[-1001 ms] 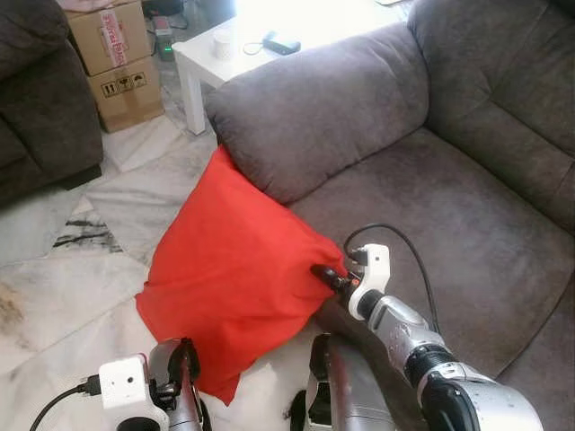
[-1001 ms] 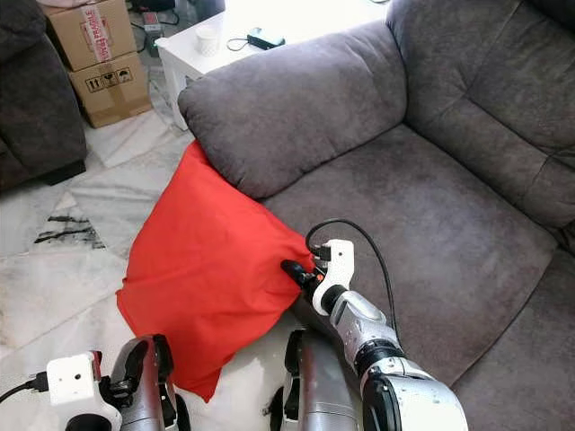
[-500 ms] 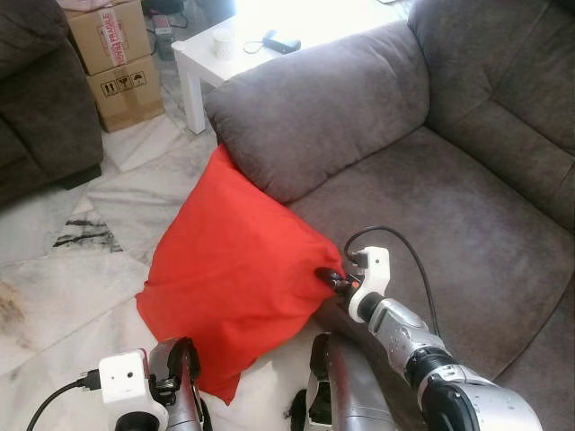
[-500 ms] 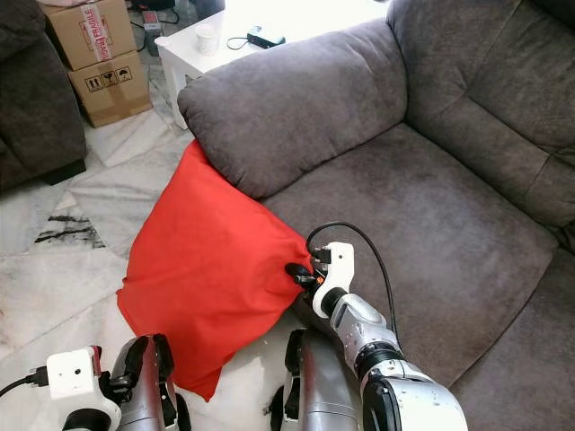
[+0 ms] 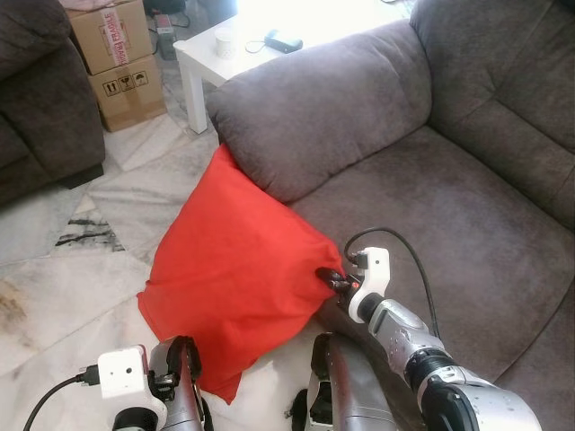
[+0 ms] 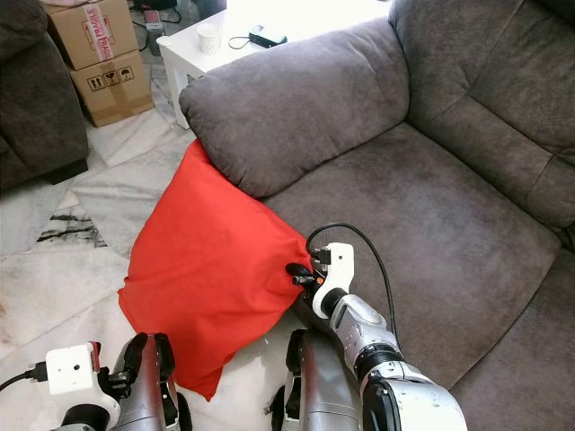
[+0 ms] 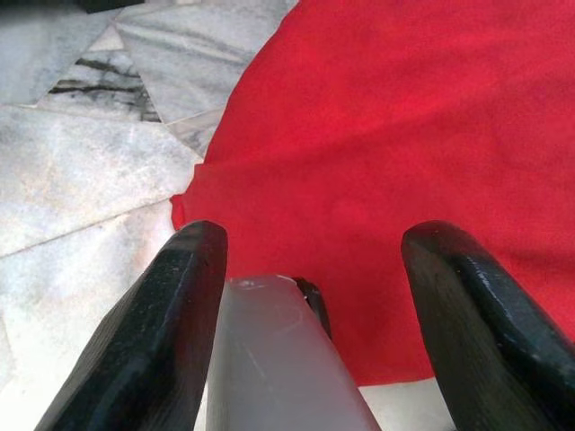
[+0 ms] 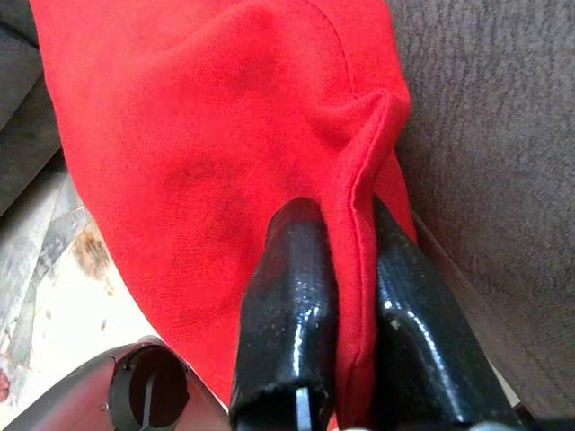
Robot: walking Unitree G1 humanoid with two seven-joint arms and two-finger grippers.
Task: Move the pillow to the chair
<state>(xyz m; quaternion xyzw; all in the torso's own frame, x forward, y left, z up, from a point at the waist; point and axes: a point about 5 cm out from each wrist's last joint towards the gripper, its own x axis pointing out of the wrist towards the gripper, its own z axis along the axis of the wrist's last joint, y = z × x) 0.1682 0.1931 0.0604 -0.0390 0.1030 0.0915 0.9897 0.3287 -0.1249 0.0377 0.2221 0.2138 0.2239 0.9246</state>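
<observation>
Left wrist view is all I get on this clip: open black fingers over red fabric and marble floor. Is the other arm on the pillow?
Observer: Yes. The right gripper is shut on the red pillow, pinching its corner seam beside the sofa seat.
Operator: Is the pillow off the floor?
Observer: No. It leans against the sofa's armrest, lower corner on the marble floor.
Operator: And my gripper?
Observer: The left gripper hovers near the pillow's lower edge, not touching it.
</observation>
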